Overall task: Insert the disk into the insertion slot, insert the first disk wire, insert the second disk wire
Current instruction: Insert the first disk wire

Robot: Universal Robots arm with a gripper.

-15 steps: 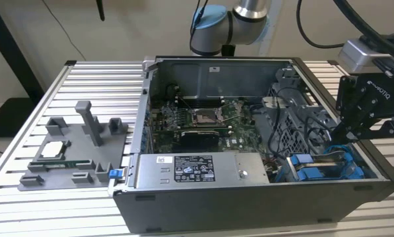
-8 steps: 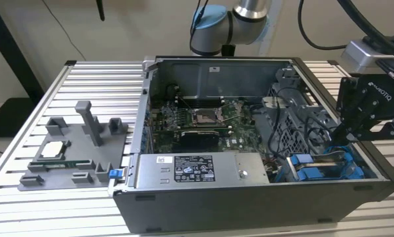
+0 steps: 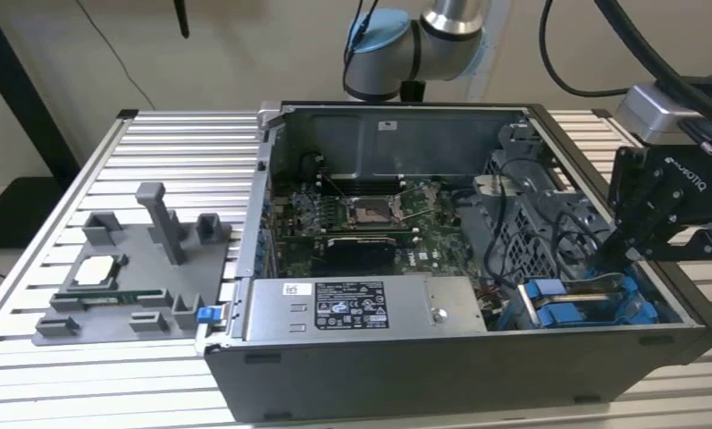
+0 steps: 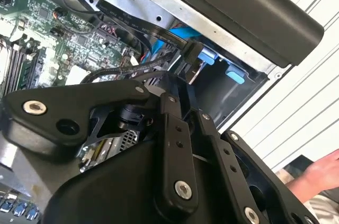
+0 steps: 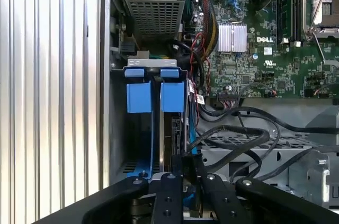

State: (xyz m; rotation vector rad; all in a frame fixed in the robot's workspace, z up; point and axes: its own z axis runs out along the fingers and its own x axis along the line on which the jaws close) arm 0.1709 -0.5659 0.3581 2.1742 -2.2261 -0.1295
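Silver arm (image 3: 456,16) with pale blue joint caps (image 3: 368,31), black cables (image 3: 552,54), matte black gripper (image 3: 612,257) with silver screws (image 4: 183,189)

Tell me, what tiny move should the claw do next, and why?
Probably nudge the claw slightly deeper, pressing the black wire plug towards the disk. The disk already stands in the slot between the blue rails, and the plug sits right at the claw's tip, seemingly not fully home yet.
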